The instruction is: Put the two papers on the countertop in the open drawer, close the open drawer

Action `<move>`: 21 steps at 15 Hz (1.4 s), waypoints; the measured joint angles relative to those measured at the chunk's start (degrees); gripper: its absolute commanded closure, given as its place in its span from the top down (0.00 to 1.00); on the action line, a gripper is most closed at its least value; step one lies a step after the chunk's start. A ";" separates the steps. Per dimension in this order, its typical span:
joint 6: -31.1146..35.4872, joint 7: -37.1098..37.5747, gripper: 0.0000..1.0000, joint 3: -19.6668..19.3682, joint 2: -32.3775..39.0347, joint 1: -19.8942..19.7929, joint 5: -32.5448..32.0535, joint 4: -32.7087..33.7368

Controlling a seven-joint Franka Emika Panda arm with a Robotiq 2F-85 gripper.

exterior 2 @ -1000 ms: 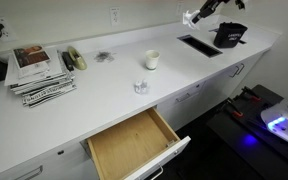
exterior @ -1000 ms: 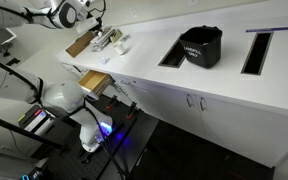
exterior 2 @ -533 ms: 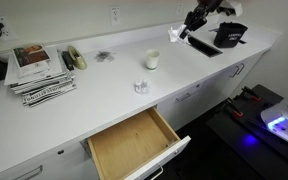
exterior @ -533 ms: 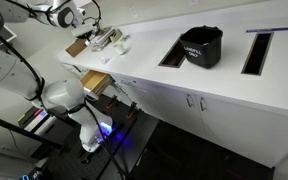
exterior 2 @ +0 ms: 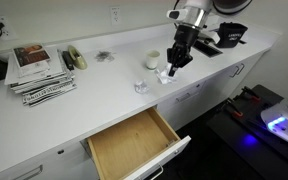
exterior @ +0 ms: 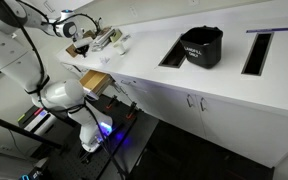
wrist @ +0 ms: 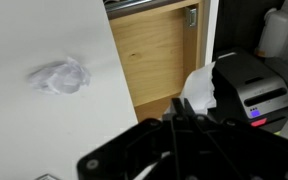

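**Two papers out, one drawer open**

My gripper (exterior 2: 172, 71) hangs over the countertop (exterior 2: 94, 95), close to the one white cup (exterior 2: 152, 60). Its fingers are pressed together. A crumpled paper lies on the white top just beside my gripper, and a second paper (exterior 2: 103, 56) is held in its fingers. The open drawer (exterior 2: 134, 145), the only one pulled out, shows bare tan wood below the counter edge.

In the wrist view the gripper (wrist: 179, 140) is showing as a dark blur, the lower edge cutting it off; its jaws are merging indistinguishably; it is covering part of the open drawer (wrist: 149, 60).
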 measured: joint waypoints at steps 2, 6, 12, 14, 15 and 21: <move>3.40 0.09 0.00 3.45 4.20 -0.32 -3.25 1.35; 16.33 0.89 0.00 8.38 13.28 -0.34 -11.53 3.30; 26.89 8.66 0.13 10.79 25.86 -0.27 -26.55 8.13; 27.54 10.90 0.34 11.26 28.95 -0.27 -30.00 10.42; 27.56 11.96 0.41 11.52 30.19 -0.28 -31.34 11.56; 27.54 16.25 0.86 13.40 33.41 -0.58 -34.78 16.26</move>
